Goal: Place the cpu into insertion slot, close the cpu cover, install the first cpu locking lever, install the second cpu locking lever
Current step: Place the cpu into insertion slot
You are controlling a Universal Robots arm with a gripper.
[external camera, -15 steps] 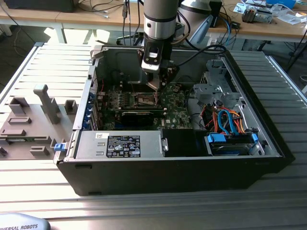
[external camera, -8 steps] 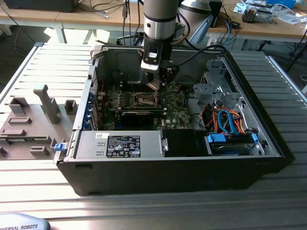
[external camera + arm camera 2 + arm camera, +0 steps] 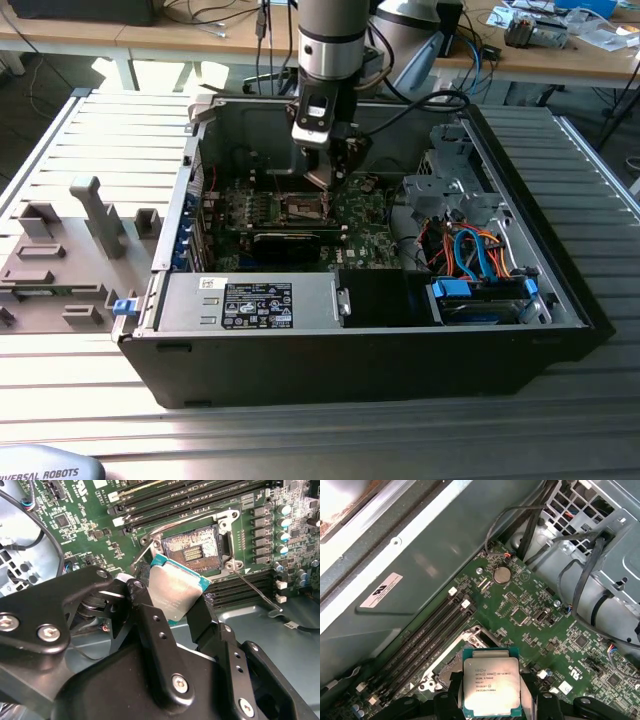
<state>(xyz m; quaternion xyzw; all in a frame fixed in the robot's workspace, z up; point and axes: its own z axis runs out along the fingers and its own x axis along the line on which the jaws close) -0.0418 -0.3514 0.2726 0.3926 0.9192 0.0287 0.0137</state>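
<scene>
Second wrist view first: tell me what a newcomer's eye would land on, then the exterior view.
In the second wrist view the silver-topped cpu stands out, pinched in the black claw, just short of the bare insertion slot on the green board. In the exterior view the arm reaches down into an open computer case on a slatted metal table.

cpu (image 3: 177, 587): lower edges hidden behind the hand (image 3: 170, 599), second wrist view.
insertion slot (image 3: 450, 666): partly covered by cpu, first wrist view.
arm (image 3: 330, 30): cut off at exterior view's top edge.
</scene>
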